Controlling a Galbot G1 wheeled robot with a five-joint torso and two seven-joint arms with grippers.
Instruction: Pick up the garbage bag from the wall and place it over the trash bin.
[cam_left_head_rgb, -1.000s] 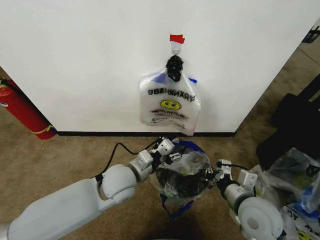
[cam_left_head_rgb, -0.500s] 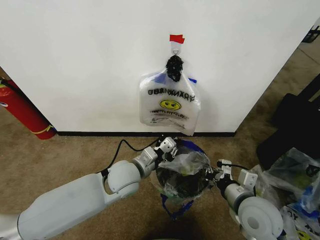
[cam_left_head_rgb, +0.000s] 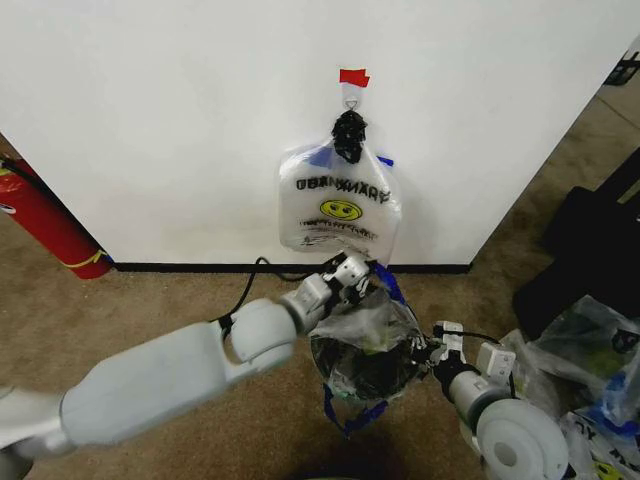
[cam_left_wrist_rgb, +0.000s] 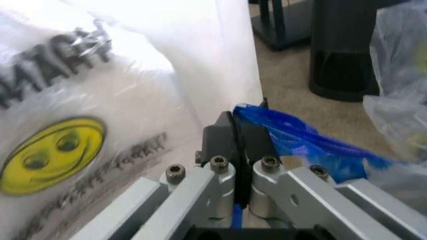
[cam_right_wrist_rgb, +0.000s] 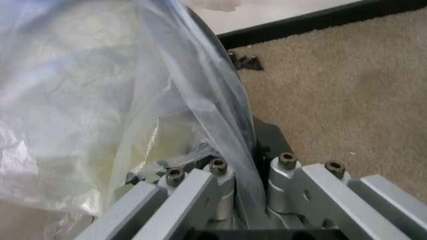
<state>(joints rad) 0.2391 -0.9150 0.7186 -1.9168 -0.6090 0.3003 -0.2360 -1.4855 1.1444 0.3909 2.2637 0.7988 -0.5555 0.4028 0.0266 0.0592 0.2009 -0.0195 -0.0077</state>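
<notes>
**Bag stretched over the bin between two grippers**

Low in the centre of the head view, the garbage bag (cam_left_head_rgb: 365, 335) drapes over the trash bin (cam_left_head_rgb: 362, 372), held wide so its mouth can settle around the rim. The left gripper (cam_left_head_rgb: 358, 272) is clamped on a blue handle at the wall side; the right gripper (cam_left_head_rgb: 428, 349) pinches the clear plastic opposite. The bin seems empty inside, though crinkled plastic obscures it. A smiley-face bag (cam_left_head_rgb: 338, 205) hangs on the wall (cam_left_head_rgb: 150, 120) above.

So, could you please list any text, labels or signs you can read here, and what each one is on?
Smiley bag hanging on the wall: black lettering above a yellow smiley face, seen mirrored through the plastic, not legible.
Same bag: finer print below the face, too small to read.
Nothing else carries readable text.
</notes>
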